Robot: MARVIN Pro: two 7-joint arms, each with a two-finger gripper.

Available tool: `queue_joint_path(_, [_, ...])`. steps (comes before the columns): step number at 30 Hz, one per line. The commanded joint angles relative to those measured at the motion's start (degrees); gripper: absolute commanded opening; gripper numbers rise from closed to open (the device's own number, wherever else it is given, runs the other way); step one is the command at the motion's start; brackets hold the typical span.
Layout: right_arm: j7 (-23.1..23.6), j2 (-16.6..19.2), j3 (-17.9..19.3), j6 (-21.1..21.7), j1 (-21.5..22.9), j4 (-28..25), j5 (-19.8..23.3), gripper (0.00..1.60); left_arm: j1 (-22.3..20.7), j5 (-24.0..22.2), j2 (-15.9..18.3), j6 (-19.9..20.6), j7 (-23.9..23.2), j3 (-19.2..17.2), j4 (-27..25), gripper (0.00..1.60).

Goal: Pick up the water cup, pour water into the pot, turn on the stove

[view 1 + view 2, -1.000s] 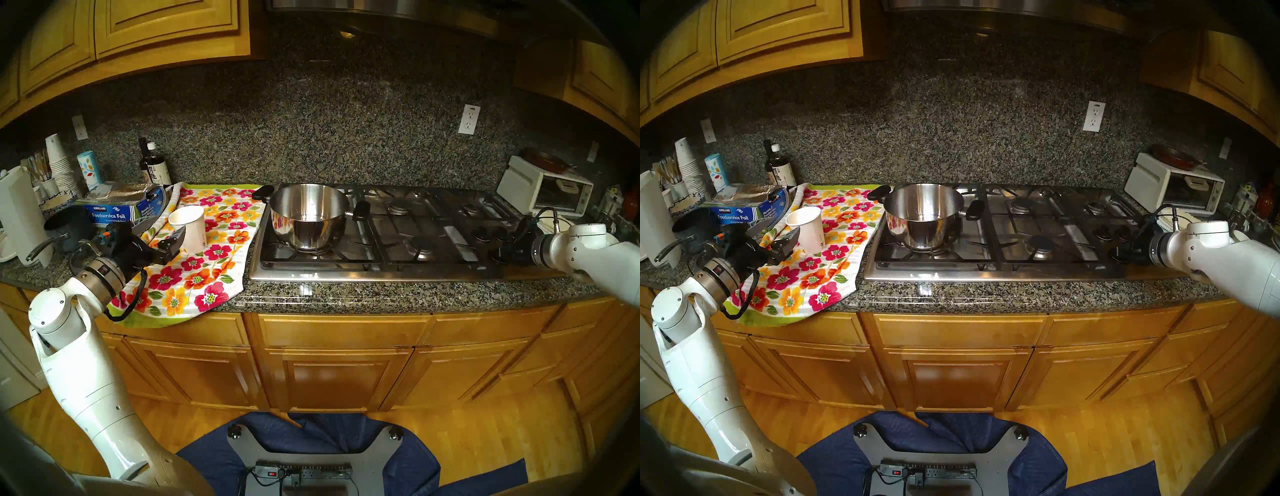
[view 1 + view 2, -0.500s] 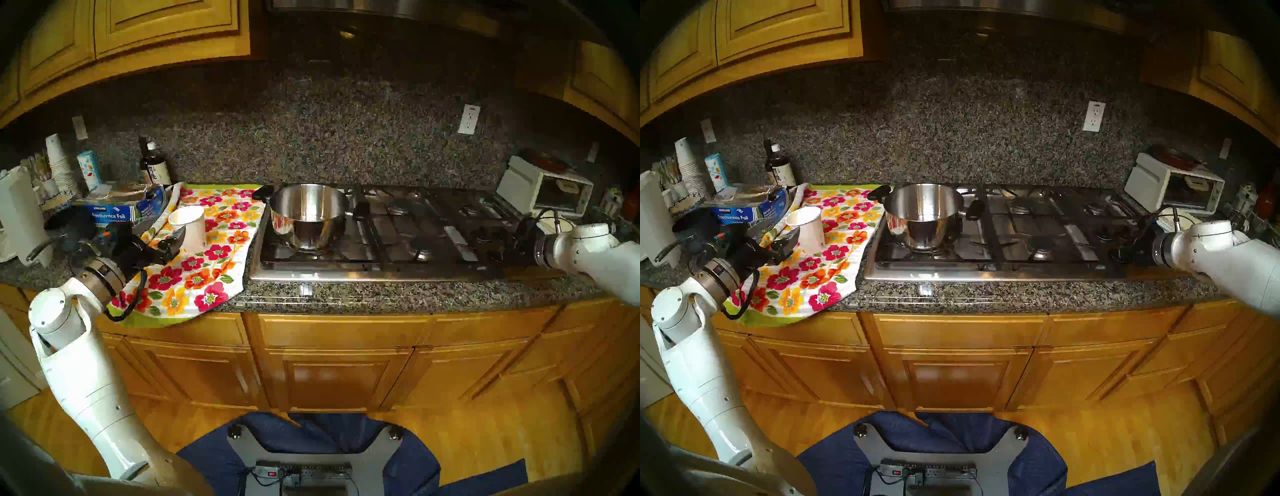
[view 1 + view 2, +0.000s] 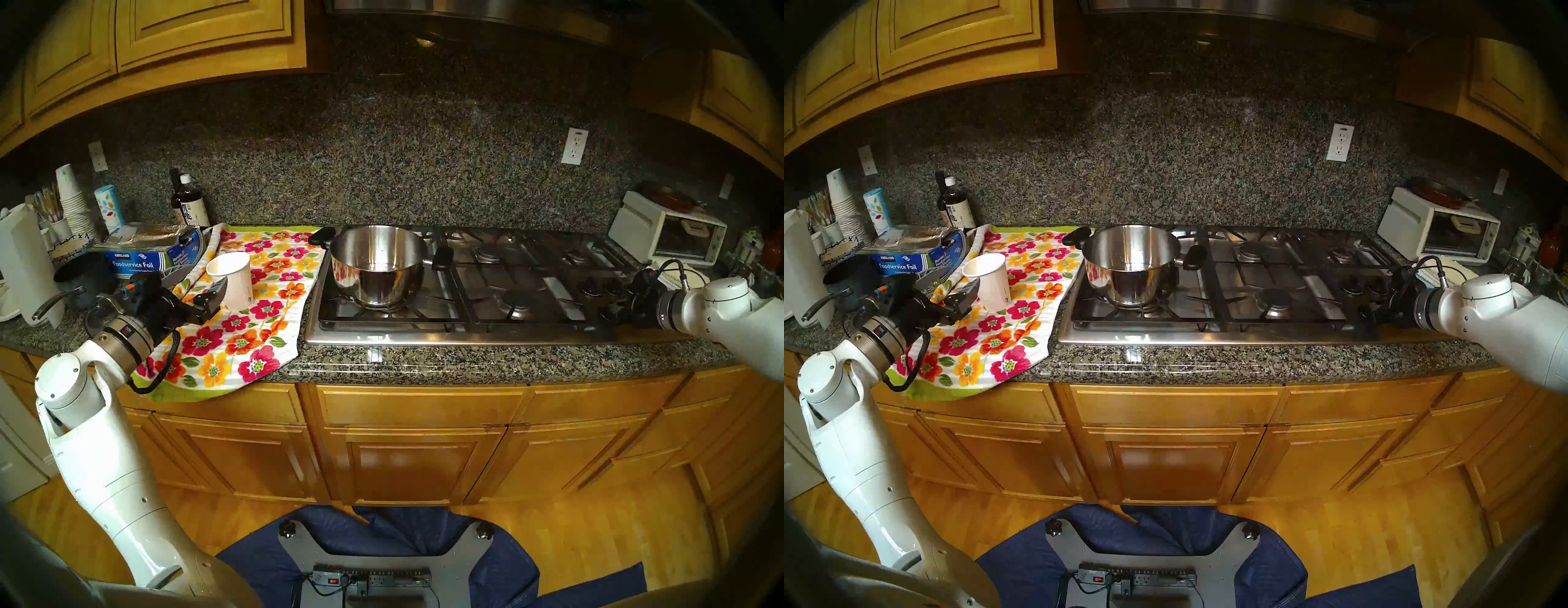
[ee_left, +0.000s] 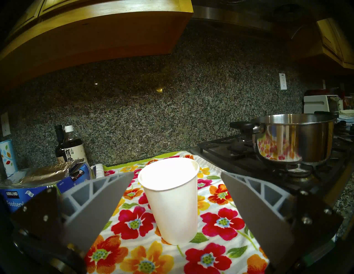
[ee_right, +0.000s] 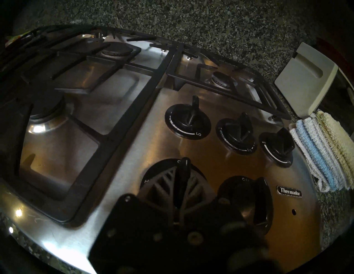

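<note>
At the far left of the bench (image 3: pixel 488 361) stand a tall stack of nested white cups (image 3: pixel 74 204), a white tube printed with coloured leaves (image 3: pixel 109 209), two dark bottles (image 3: pixel 189 203) against the granite wall, a blue box of foil (image 3: pixel 148 254) and a dark blue saucepan (image 3: pixel 82 282). The left tool (image 4: pixel 177 193) points level over a flowered towel (image 3: pixel 254 314) that hangs over the bench's front edge. Its jaws are spread wide and released, one grey finger (image 4: pixel 99 199) on each side of the water cup (image 4: pixel 172 201) without touching it. The cup stands upright on the towel, its mouth open upward; whether it holds water cannot be told.

Just right of the towel begins the stove (image 3: pixel 382 337). The pot (image 3: pixel 377 263) sits on the front-left burner, upright, lid off, its shiny wall mirroring the flowers; one black handle (image 3: pixel 322 237) reaches over the towel's edge.

Toward the stove's right end lies the cluster of round black knobs (image 5: pixel 187 122). The right tool (image 5: pixel 181 183) tilts down onto the front-left knob (image 5: pixel 183 168) of that cluster, its fingers clenched together on the knob's raised bar. No flame shows at any burner in view. Beyond the stove's right edge lie folded cloths (image 5: pixel 323 151), and behind them a white toaster oven (image 3: pixel 666 233).
</note>
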Motion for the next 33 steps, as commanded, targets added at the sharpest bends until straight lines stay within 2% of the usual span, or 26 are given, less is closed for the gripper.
queue_joint_path(1, [6.93, -1.52, 0.48, -1.67, 0.77, -2.84, -1.86, 0.0, -1.5, -0.96, 0.25, -0.14, -0.05, 0.12, -1.44, 1.6])
queue_joint_path(4, [7.99, -1.97, 0.6, -1.64, 1.03, -2.31, -2.85, 0.0, -1.5, -0.95, 0.26, -0.14, -0.05, 0.13, -1.43, 1.6])
queue_joint_path(5, [7.05, -2.14, 0.62, -1.7, 1.11, -2.49, -3.16, 0.0, -1.5, -0.95, 0.26, -0.14, -0.05, 0.13, -1.43, 1.6])
queue_joint_path(15, [10.93, -4.32, 0.59, -2.48, 1.16, -0.16, -6.79, 0.0, -1.47, -0.89, 0.29, -0.16, -0.03, 0.15, -1.4, 1.6])
queue_joint_path(33, [18.5, -5.21, -0.37, -8.57, 0.46, 3.2, -14.66, 0.0, -1.47, -0.87, 0.29, -0.17, -0.02, 0.16, -1.39, 1.6])
